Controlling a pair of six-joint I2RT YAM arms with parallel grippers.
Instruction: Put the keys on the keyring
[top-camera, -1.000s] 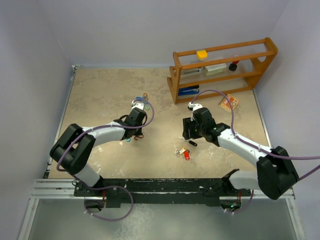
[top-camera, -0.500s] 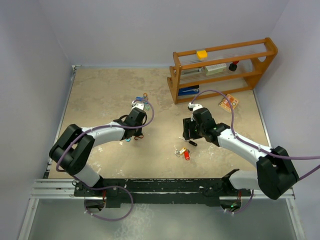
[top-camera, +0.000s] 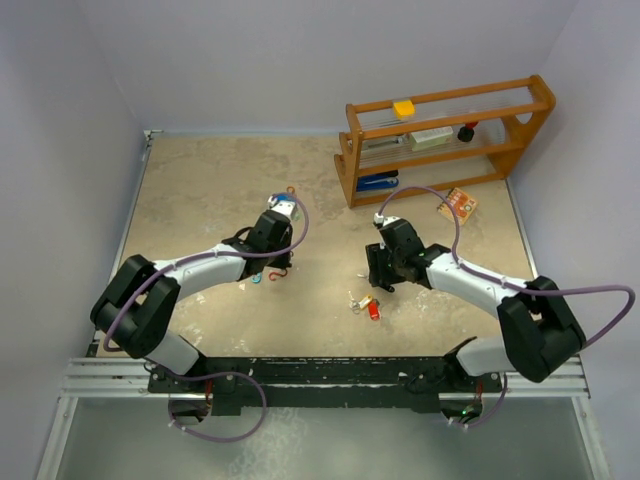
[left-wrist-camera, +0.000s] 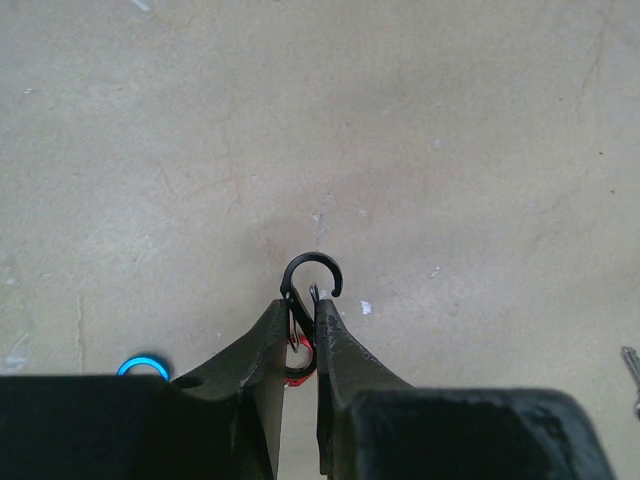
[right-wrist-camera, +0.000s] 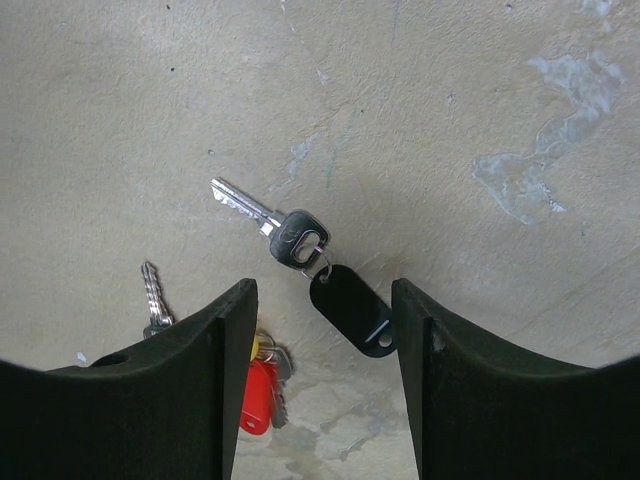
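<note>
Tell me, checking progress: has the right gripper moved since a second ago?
Yes, slightly: the right gripper shifted away from the wooden rack, toward the red-tagged key.

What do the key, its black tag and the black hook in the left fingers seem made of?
Key: silver metal, by its bright shine and cut teeth. Black tag: likely smooth plastic, semi-gloss with a soft highlight. Black hook, pinched between the left fingers: thin and dark with a slight sheen, perhaps coated metal wire or plastic; the look leaves it open.

The wooden rack (top-camera: 445, 140) blocks the far right; bare table (top-camera: 200, 180) spreads far-left. A black-tagged key (right-wrist-camera: 298, 240) lies between the right gripper's (right-wrist-camera: 322, 290) spread fingers.
</note>
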